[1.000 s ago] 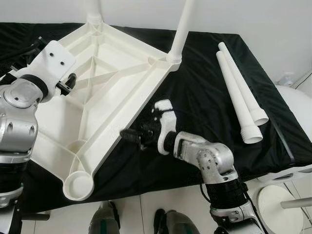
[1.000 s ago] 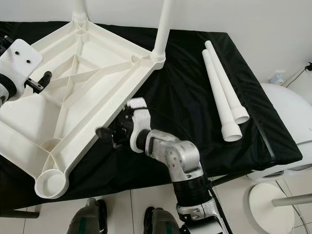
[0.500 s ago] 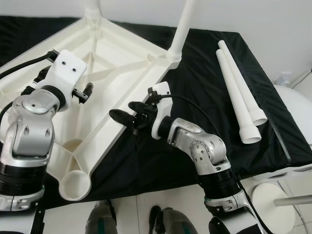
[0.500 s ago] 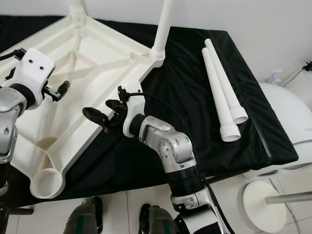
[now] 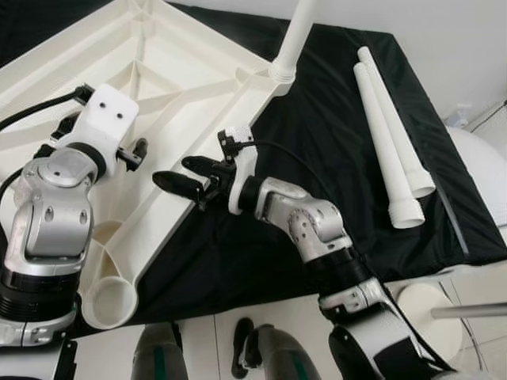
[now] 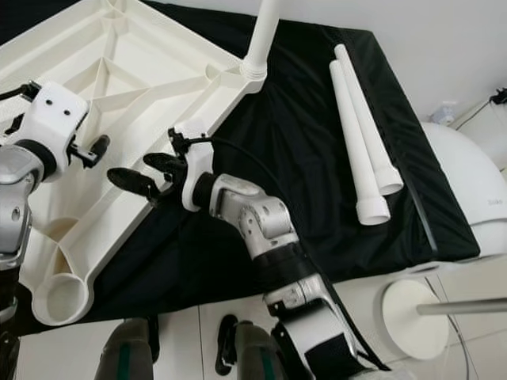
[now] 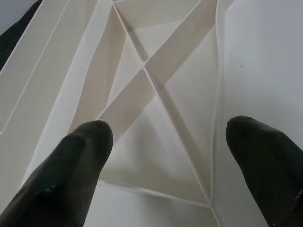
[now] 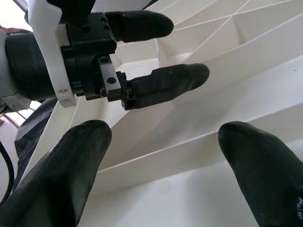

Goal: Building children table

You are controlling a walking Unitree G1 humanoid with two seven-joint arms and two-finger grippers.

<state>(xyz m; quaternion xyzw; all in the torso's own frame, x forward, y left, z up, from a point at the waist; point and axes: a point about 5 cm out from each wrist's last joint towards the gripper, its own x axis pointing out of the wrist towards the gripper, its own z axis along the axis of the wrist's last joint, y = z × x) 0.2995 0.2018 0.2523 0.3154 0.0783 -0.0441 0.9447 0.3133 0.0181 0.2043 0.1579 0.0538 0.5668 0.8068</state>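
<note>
Fingers of the right gripper (image 5: 181,178) are spread wide at centre frame, both above the near rim of the upturned white tabletop (image 5: 190,71), holding nothing; its silver arm bends up from the lower right. The left gripper (image 5: 136,153), at left of frame, has its fingers (image 7: 71,170) equally parted above the ribbed underside, empty, forearm rising from the lower left. The tabletop lies on the black-draped bench (image 5: 333,150), one leg (image 5: 295,36) fitted at upper centre; two loose legs (image 5: 388,134) lie at upper right. No writing can be read.
</note>
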